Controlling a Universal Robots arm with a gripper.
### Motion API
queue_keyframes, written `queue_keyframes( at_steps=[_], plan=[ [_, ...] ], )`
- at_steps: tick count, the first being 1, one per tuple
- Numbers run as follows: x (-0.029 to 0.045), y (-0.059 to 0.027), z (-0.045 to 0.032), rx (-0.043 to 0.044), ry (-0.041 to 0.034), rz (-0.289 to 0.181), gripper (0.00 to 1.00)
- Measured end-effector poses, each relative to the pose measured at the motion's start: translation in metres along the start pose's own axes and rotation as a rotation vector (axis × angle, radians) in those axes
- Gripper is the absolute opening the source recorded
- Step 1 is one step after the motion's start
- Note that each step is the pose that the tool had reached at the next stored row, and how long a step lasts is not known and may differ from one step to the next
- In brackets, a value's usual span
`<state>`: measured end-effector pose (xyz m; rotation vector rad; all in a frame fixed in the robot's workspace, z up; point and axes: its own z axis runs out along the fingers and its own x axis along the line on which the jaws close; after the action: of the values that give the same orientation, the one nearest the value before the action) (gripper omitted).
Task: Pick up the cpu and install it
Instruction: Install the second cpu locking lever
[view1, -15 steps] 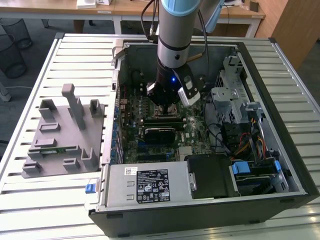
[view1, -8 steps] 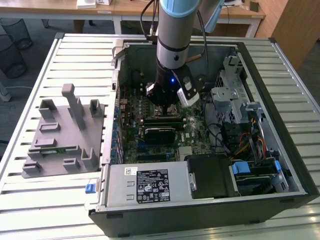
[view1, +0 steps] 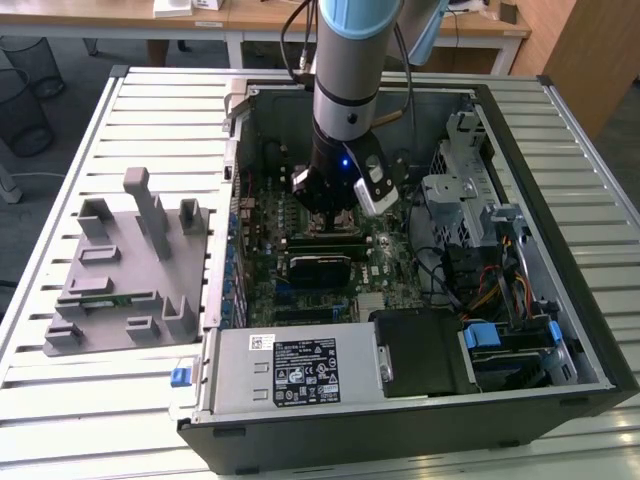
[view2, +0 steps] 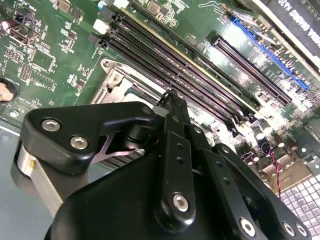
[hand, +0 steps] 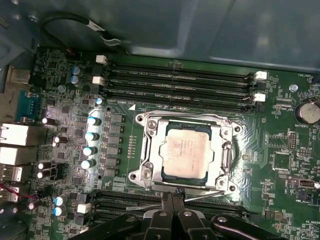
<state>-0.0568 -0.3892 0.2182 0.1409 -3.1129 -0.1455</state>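
Observation:
The cpu (hand: 186, 152), a flat square chip with a dull silver top, lies inside the metal-framed socket (hand: 145, 150) on the green motherboard (hand: 280, 165) in the first wrist view. My gripper (hand: 173, 199) hangs just over the socket's edge beside the cpu, its two black fingers pressed together with nothing between them. A thin wire lever (hand: 200, 196) runs along that same edge by the fingertips. In the second wrist view the gripper (view2: 170, 99) points down at the socket frame (view2: 116, 82). In the exterior view the arm reaches down into the open computer case (view1: 560, 290), with the gripper (view1: 325, 210) low over the board.
Black memory slots (hand: 180, 80) flank the socket on both sides. Capacitors (hand: 92, 135) stand beside it. The case walls, a drive cage (view1: 460, 190), cables (view1: 490, 280) and the power supply (view1: 300, 370) hem the arm in. A grey fixture plate (view1: 125, 270) lies at the exterior view's left.

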Motion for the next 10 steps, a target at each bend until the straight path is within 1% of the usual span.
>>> queue_keyframes(
  at_steps=[6,10],
  plan=[
    [0.0003,-0.0001,0.0017,0.0000,0.0001,0.000,0.11],
    [0.0016,-0.0001,0.0027,-0.0073,-0.0008,0.000,0.11]
  ],
)
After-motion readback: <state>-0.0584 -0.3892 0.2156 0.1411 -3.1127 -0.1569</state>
